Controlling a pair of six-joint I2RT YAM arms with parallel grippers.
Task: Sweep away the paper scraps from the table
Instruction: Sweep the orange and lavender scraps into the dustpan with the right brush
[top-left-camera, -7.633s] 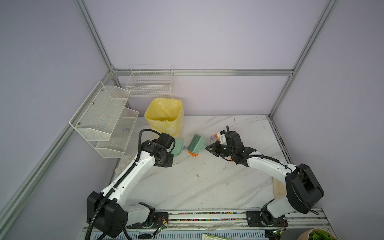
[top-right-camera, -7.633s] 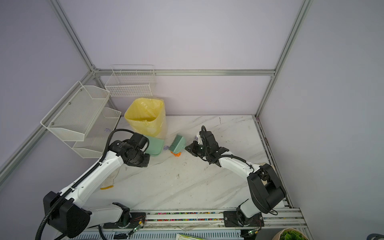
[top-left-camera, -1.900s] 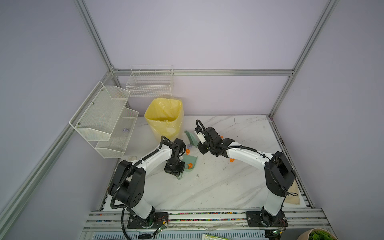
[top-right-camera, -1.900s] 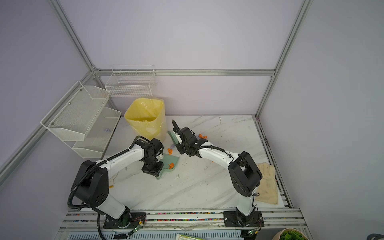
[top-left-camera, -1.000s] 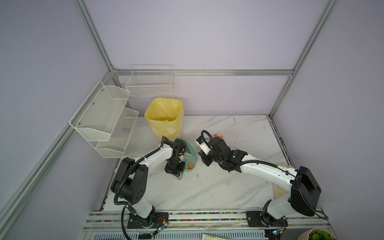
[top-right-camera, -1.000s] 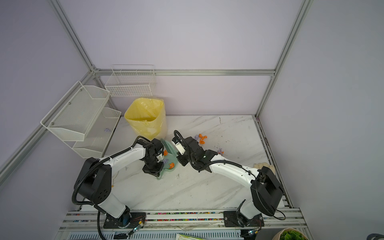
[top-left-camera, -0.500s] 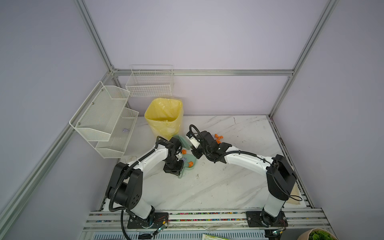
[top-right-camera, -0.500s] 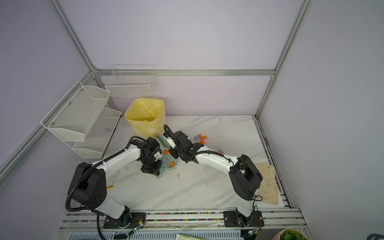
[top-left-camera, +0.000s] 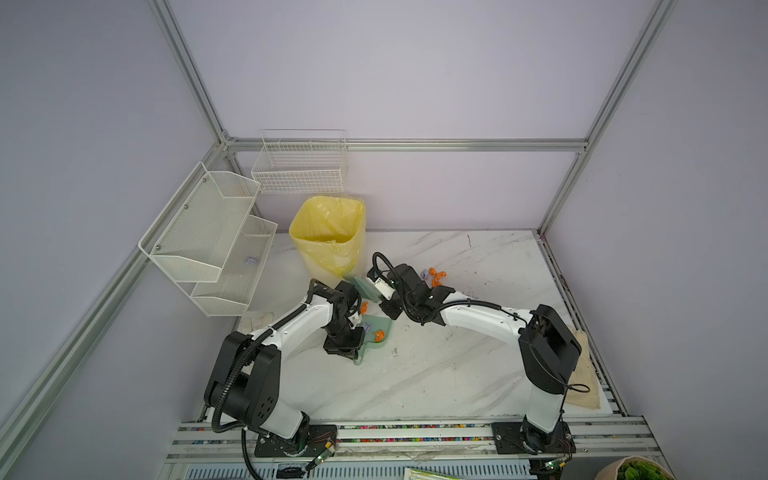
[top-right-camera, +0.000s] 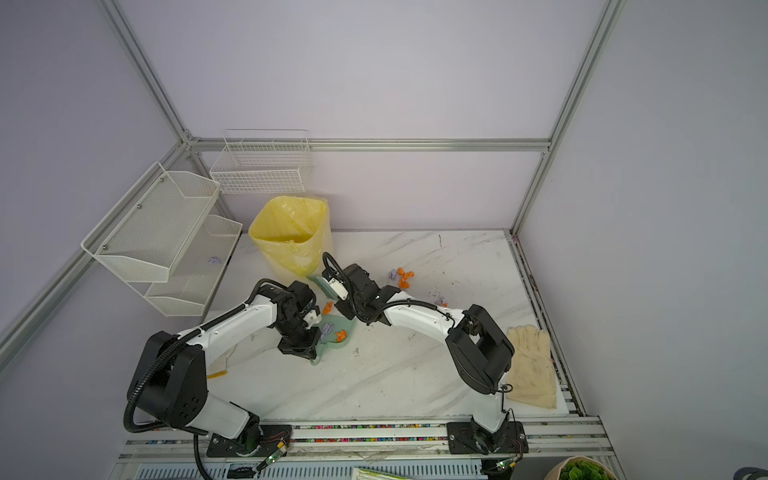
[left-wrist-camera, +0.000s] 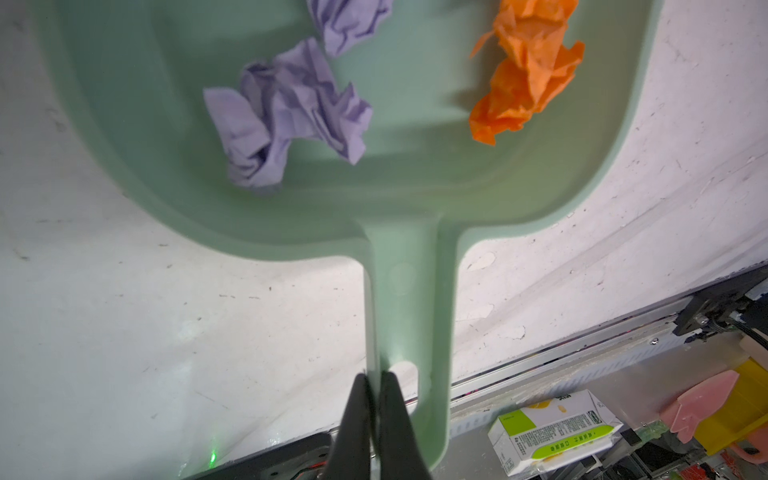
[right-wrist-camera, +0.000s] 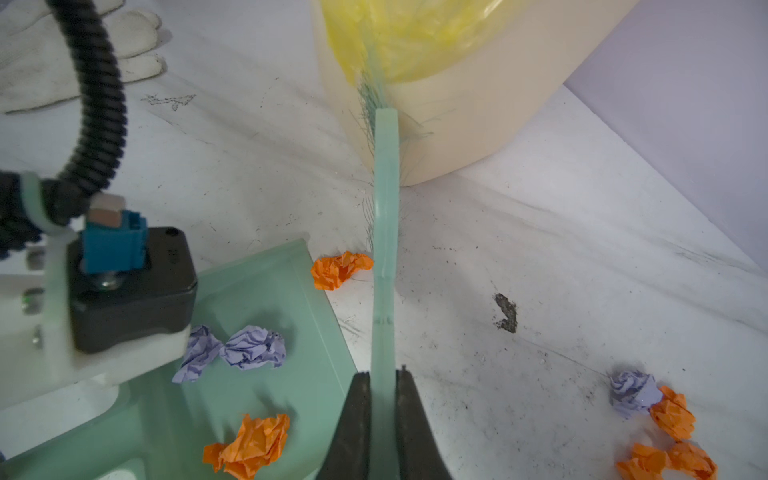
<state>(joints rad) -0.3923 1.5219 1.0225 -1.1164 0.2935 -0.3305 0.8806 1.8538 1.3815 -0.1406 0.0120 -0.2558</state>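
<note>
Far left: white wire mesh shelves (top-left-camera: 199, 232), then a cream bin lined with a yellow bag (top-left-camera: 332, 253). Next, left gripper (left-wrist-camera: 374, 384) pinched tight on the handle edge of a pale green plastic dustpan (left-wrist-camera: 415, 187) resting on the white marble-veined table (top-left-camera: 436, 374). Inside the pan: two lilac and one orange of the crumpled paper scraps (left-wrist-camera: 286, 112). One more orange wad (right-wrist-camera: 340, 268) just off the pan's lip, right against a pale green plastic brush (right-wrist-camera: 385, 208). Then right gripper (right-wrist-camera: 384, 380) clamped on that brush's handle. Farther right, a lilac-and-orange cluster (top-left-camera: 434, 276) loose on the tabletop.
</note>
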